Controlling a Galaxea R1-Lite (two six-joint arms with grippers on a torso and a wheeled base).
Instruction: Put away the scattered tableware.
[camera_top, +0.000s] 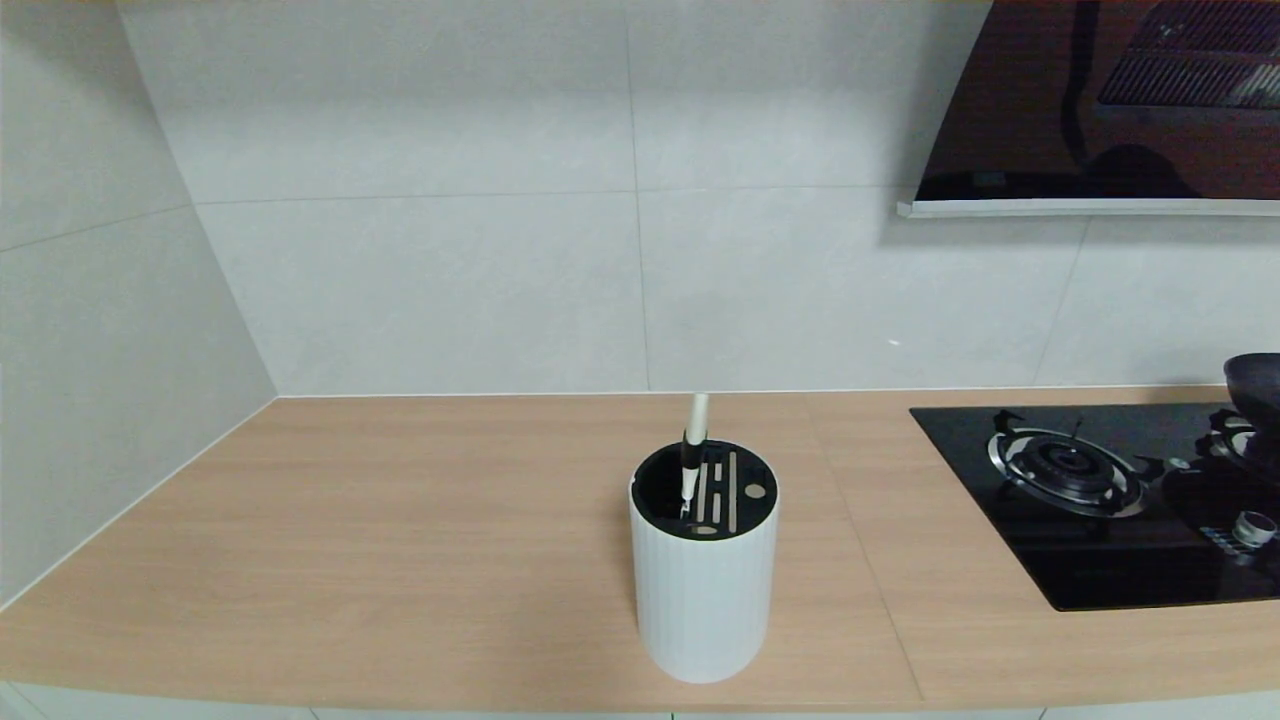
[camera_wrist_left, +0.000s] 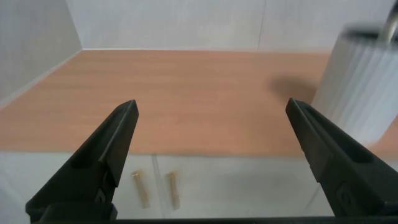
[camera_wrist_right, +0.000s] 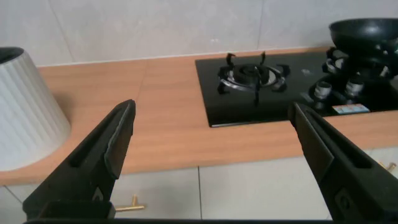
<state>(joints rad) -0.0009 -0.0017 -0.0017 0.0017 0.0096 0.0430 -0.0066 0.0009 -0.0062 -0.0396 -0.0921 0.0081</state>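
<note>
In the head view, the piece of tableware you can make out is a slim utensil (camera_top: 694, 440) with a pale handle and a dark band. It stands nearly upright in a white ribbed holder (camera_top: 705, 590) at lower centre of the frame, near the front edge of the wooden counter (camera_top: 400, 520). Expect the utensil to be light, stiff and smooth, so it will probably slip if pinched weakly. Take it across the pale handle, where it rises above the rim. The holder is tall and narrow, so a push high on its wall could tip it. This view looks down on the holder's dark top with its slots, which tells you which slot is taken. It also shows a black stove (camera_top: 1100, 500) at lower right, a dark pan (camera_top: 1255, 385) at the right edge and a hood (camera_top: 1100, 100) at upper right. In the left wrist view, the left gripper (camera_wrist_left: 211, 155) has its jaws wide apart with nothing between them. It hangs in front of the counter edge, well apart from the holder. From here you get the holder's ribbed side from low down, though its top is blurred, and the cabinet fronts under the counter with two brass handles (camera_wrist_left: 155, 190). In the right wrist view, the right gripper (camera_wrist_right: 211, 162) is likewise spread and empty. It sits before the counter edge between holder and stove, and this view gives you the burners and knobs closer up.
</note>
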